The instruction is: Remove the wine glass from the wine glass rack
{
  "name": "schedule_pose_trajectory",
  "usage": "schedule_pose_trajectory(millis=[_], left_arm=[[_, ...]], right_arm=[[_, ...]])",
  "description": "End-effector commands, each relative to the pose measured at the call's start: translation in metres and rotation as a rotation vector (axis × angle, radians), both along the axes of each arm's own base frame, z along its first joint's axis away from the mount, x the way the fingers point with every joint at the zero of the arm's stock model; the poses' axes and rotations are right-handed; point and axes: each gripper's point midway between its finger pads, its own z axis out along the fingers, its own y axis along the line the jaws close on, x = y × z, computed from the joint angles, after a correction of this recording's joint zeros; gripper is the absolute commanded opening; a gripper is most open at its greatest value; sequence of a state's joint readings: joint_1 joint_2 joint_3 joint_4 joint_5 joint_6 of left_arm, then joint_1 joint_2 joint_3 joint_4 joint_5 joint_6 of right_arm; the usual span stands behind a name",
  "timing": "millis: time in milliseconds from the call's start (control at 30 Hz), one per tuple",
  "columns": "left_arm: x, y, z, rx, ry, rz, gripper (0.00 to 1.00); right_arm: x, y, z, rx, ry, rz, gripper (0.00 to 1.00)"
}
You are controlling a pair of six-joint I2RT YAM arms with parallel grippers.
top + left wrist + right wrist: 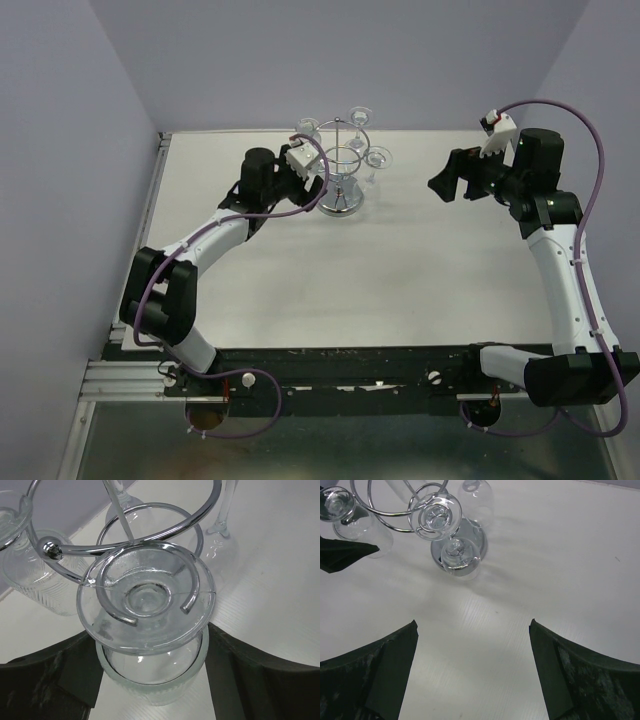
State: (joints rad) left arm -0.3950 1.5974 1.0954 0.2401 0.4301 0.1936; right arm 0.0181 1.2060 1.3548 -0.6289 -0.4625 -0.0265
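Note:
The wine glass rack (341, 203) stands at the back middle of the table, with several clear glasses hanging upside down from its hooks. In the left wrist view one wine glass (145, 597) hangs with its round foot resting on a chrome hook loop (107, 605). My left gripper (152, 680) is closing round this glass's ribbed bowl, with a black finger at each side. In the top view the left gripper (316, 183) is at the rack's left side. My right gripper (440, 186) is open and empty, well to the right of the rack; it also shows in the right wrist view (473, 622).
Other glasses hang close by: one to the left (35, 580) and one behind (222, 527). The right wrist view shows the rack's mirrored base (475, 540) and several hanging glasses (436, 516). A purple back wall rises just behind the rack. White table (400, 280) lies between the arms.

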Motion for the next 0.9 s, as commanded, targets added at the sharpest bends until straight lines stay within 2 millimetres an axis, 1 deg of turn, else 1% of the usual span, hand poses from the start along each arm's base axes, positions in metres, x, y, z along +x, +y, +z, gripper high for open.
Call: schedule_pose_trajectory(millis=[0,33,100,200,300,400,567,700,867], left_arm=[[0.002,-0.004,0.027,-0.036,-0.036,0.000,0.82],[0.001,-0.004,0.028,-0.037,-0.036,-0.003,0.80],[-0.001,-0.004,0.031,-0.037,-0.040,-0.004,0.79],[-0.003,-0.003,0.036,-0.041,-0.048,-0.005,0.74],[-0.007,-0.003,0.045,-0.057,-0.060,-0.012,0.68],[-0.011,-0.004,0.055,-0.077,-0.074,-0.016,0.65],[-0.013,-0.002,0.070,-0.102,-0.097,-0.004,0.62],[-0.017,-0.002,0.076,-0.117,-0.099,-0.008,0.59],[-0.022,0.001,0.075,-0.117,-0.090,-0.002,0.57]], right_arm=[[-0.001,0.002,-0.005,0.009,0.017,0.016,1.00],[-0.001,0.002,-0.005,0.011,0.019,0.016,1.00],[0.000,0.002,-0.006,0.011,0.022,0.016,1.00],[0.000,0.003,-0.006,0.010,0.023,0.017,1.00],[0.000,0.002,-0.008,0.009,0.026,0.016,1.00],[-0.002,0.002,-0.010,0.008,0.029,0.014,1.00],[-0.002,0.001,-0.011,0.007,0.030,0.014,1.00],[-0.001,0.001,-0.010,0.006,0.030,0.012,1.00],[0.000,0.001,-0.010,0.007,0.030,0.014,1.00]])
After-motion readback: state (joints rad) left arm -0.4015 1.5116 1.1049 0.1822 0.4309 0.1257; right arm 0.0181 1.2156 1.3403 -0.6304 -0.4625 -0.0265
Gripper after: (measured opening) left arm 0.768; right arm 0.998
